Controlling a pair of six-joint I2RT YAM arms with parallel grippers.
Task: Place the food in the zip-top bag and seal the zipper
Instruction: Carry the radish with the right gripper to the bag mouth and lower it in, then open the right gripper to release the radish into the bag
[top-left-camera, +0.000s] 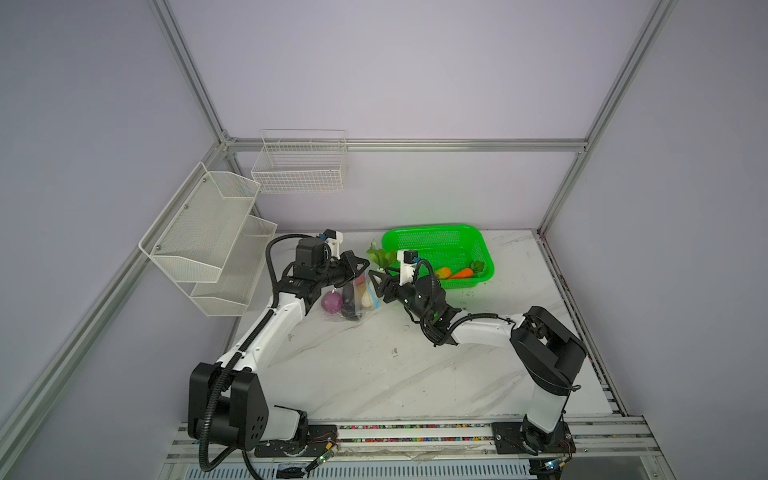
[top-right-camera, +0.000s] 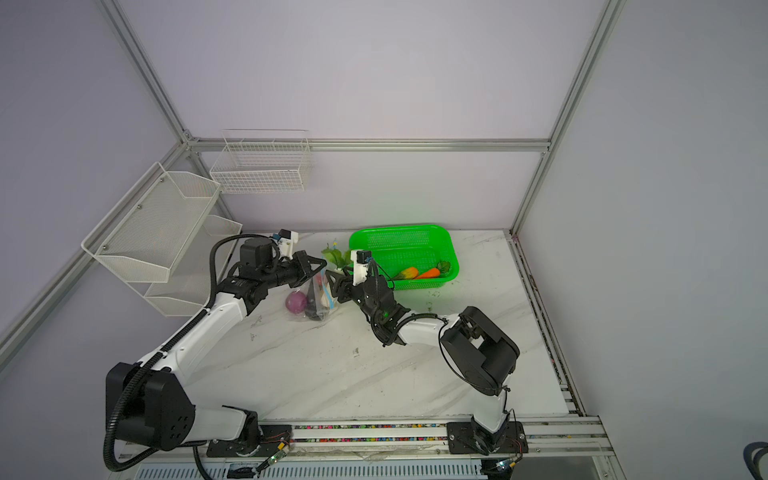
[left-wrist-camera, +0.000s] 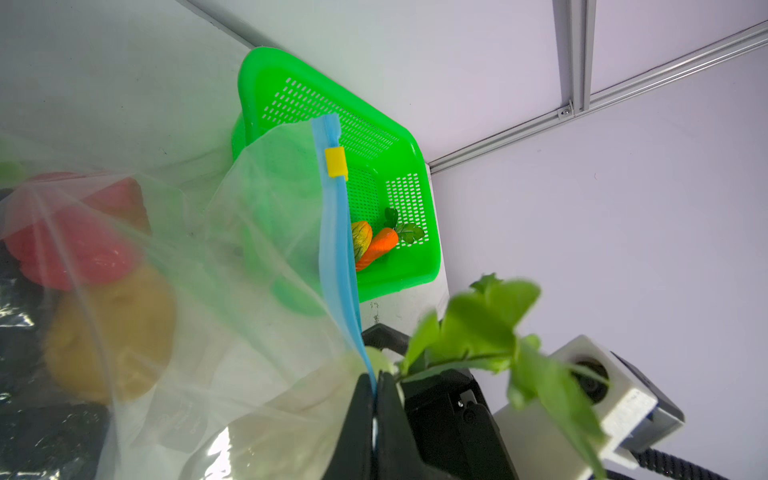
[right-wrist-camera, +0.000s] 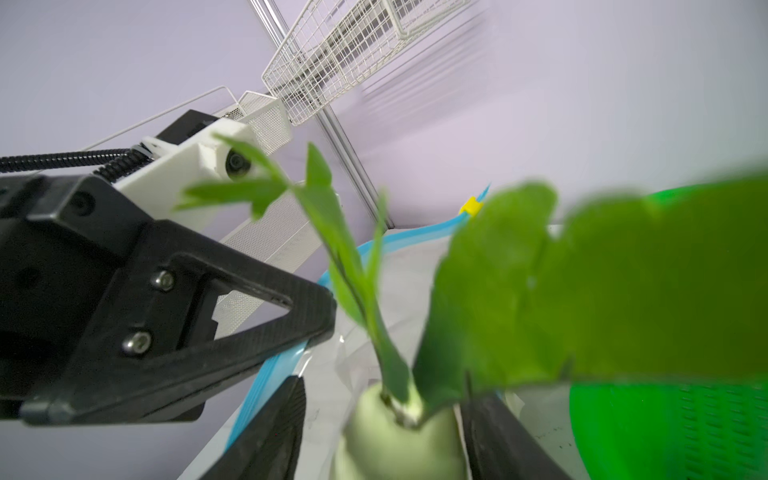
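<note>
Nearest, the two arms rise from the front rail and reach over the marbled table (top-left-camera: 374, 374) toward 12 o'clock; they meet at the zip-top bag (top-left-camera: 351, 309), about mid-table, its belly resting on the surface; the purple onion (top-left-camera: 331, 302), dark eggplant (top-left-camera: 348, 306) and white oblong (top-left-camera: 367, 300) show through the film, and the left wrist view adds the red pepper (left-wrist-camera: 70, 241) and potato (left-wrist-camera: 112, 332); the left gripper (left-wrist-camera: 376, 380) comes in from 9 o'clock, jaws pressed flat together on the zipper (left-wrist-camera: 337, 232), holding up one lip of the mouth; the yellow slider (left-wrist-camera: 336, 162) sits toward the strip's far end from that pinch; the right gripper (right-wrist-camera: 384, 411) faces it from 3 o'clock, jaws parted either side of the pale bulb of the greens (right-wrist-camera: 519, 291); a gap shows between bulb and one finger, so the hold looks slackened rather than clamped; whether the other finger touches, I cannot tell; the blue strip curves round behind the bulb, so the bulb appears to sit in the mouth; the greens' long axis runs from the bulb at the jaws to leaves at 12 o'clock, out past the zipper line; the coming move, I judge, turns on this, since the leaves must follow the bulb down toward 7 o'clock before the slider can run, and the right arm is nearer; farther, at 2 o'clock of that gripper, the green basket (top-left-camera: 432, 227) holds the corn (top-left-camera: 442, 273) and carrot (top-left-camera: 462, 273); beyond, at 10 o'clock, white wire racks (top-left-camera: 208, 232) hang on the wall.
</note>
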